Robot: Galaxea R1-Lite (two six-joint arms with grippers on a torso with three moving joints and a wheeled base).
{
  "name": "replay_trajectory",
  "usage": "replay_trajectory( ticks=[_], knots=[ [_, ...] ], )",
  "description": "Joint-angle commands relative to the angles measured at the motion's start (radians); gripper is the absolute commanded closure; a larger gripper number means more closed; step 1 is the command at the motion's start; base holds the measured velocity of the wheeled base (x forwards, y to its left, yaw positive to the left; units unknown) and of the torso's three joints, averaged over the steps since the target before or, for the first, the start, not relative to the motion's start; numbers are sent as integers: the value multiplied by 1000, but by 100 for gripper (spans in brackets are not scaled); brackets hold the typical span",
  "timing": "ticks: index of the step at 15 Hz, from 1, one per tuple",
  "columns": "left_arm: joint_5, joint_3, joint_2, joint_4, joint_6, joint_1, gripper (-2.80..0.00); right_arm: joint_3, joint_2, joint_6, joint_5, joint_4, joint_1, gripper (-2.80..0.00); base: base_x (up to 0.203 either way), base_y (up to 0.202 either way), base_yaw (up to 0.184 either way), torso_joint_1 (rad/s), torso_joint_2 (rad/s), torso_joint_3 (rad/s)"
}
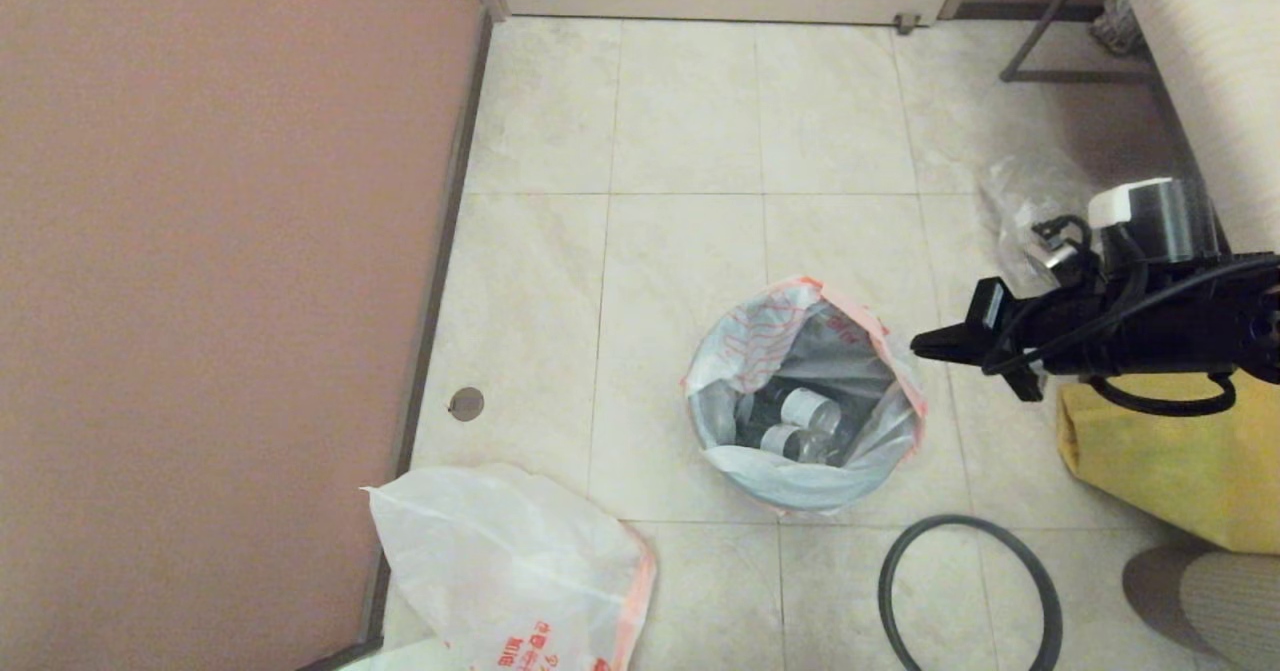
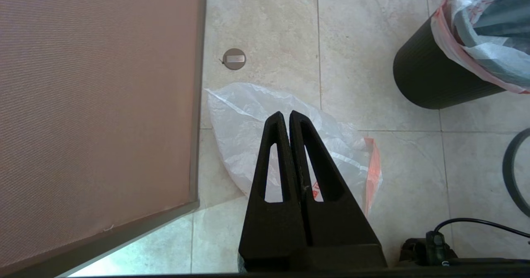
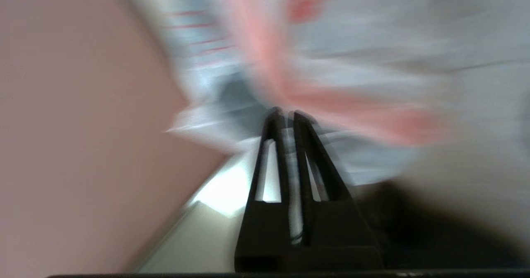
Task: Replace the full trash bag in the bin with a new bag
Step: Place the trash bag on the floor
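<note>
The full trash bag (image 1: pixel 760 336), white with pink-red trim, lines the bin (image 2: pixel 430 79) on the floor tiles, its edge folded over the top and clear bottles showing inside. The dark grey hoop (image 1: pixel 965 591) lies on the floor in front of the bin. My right gripper (image 1: pixel 915 344) points at the bag's right edge, its tip right at the pink trim; in the right wrist view the gripper (image 3: pixel 285 114) is open by a narrow gap and the bag (image 3: pixel 331 62) is blurred. The new bag (image 1: pixel 510 571) lies flat near the wall; my left gripper (image 2: pixel 286 114) hovers shut above it.
A pink-brown wall panel (image 1: pixel 220 281) runs along the left. A yellow bag (image 1: pixel 1170 461) and a clear crumpled bag (image 1: pixel 1030 211) sit to the right of the bin. A round floor fitting (image 1: pixel 466 403) lies near the wall. A metal frame leg (image 1: pixel 1060 46) stands at the back right.
</note>
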Motion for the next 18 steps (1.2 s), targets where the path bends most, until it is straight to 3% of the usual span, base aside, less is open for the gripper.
replay_trajectory(
  ticks=[1, 3, 6, 8, 10, 13, 18],
  knots=[
    [0, 0, 1, 0, -1, 1, 0, 53, -54, -97, -164, 27, 64, -280, 0, 0, 0, 0, 0, 0],
    [0, 0, 1, 0, -1, 0, 0, 92, -98, -140, -209, 24, 127, -280, 0, 0, 0, 0, 0, 0],
    [0, 0, 1, 0, -1, 1, 0, 121, -93, -229, -407, -1, 206, -280, 0, 0, 0, 0, 0, 0],
    [0, 0, 1, 0, -1, 0, 0, 174, -87, -306, -470, -139, 249, -280, 0, 0, 0, 0, 0, 0],
    [0, 0, 1, 0, -1, 0, 0, 209, -29, -434, -550, -264, 270, -280, 0, 0, 0, 0, 0, 0],
    [0, 0, 1, 0, -1, 1, 0, 229, 60, -575, -575, -437, 277, -280, 0, 0, 0, 0, 0, 0],
    [0, 0, 1, 0, -1, 0, 0, 151, 185, -747, -580, -547, 200, -280, 0, 0, 0, 0, 0, 0]
  ],
)
